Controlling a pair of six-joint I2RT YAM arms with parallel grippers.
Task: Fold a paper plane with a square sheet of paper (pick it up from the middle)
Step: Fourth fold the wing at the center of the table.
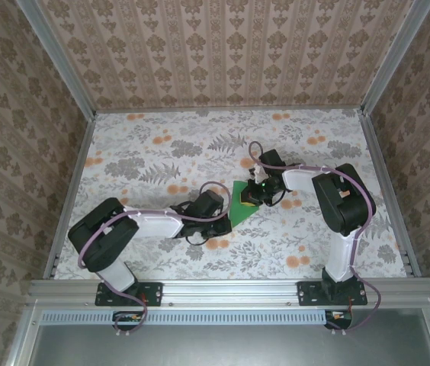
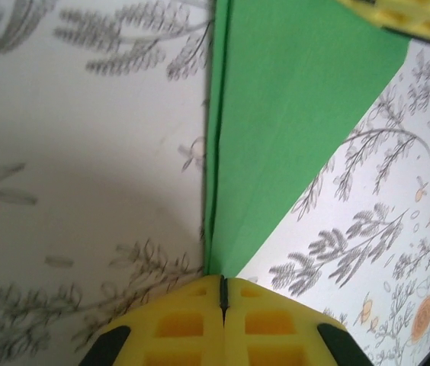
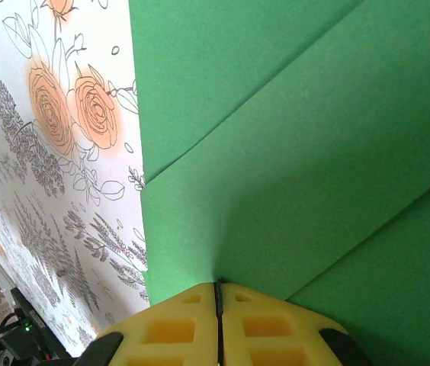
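Note:
The square sheet of paper is bright green and lies partly folded into a pointed shape on the flowered table, between the two arms. In the left wrist view the paper narrows to a tip with a raised crease along its left edge. That crease runs straight into my left gripper, whose yellow jaws are shut on the tip. My left gripper sits at the paper's near corner. My right gripper is shut, its tips resting on the overlapping flaps of the paper. From above, my right gripper is at the paper's far side.
The flowered tablecloth spreads wide to the left and back. Patterned walls and metal rails close in the table. The right gripper's yellow fingers show at the top right of the left wrist view. A black cable lies beside the right wrist.

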